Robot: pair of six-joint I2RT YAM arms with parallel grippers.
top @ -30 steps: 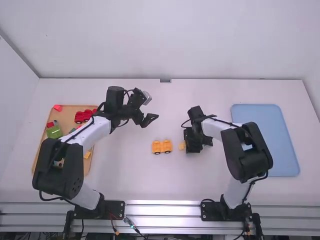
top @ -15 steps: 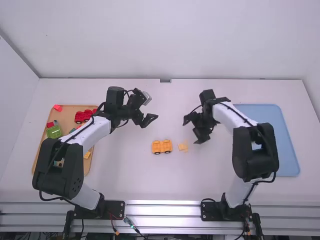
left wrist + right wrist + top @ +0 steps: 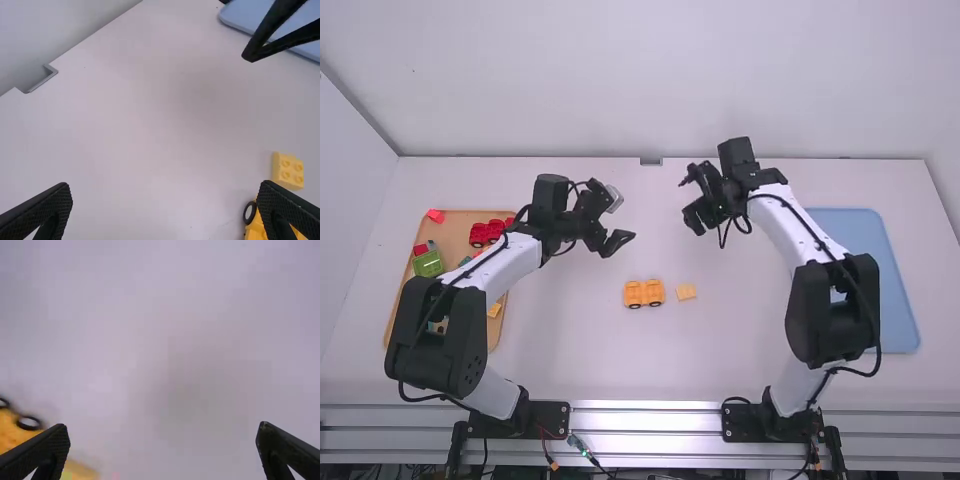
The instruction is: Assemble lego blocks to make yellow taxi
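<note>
The right gripper [image 3: 164, 424] has drawn back, leaving the yellow block [image 3: 686, 291] loose beside the wheeled base [image 3: 644, 293], so joining likely remains; its fingers and the left gripper's [image 3: 166, 184] stand apart.

My white worktop [image 3: 580, 350]: yellow wheeled base [image 3: 643, 293]; yellow block [image 3: 686, 292], just right of that base; blue tray [image 3: 847, 226], well right; brown tray [image 3: 452, 236], well left.

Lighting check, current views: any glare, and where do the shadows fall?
High view: fairly even light, bright glare along the metal rail near the bottom edge; left wrist view: faint soft shadow beside the yellow block; right wrist view: broad soft dim patch on the table, faint shade beside the wheeled orange piece.
</note>
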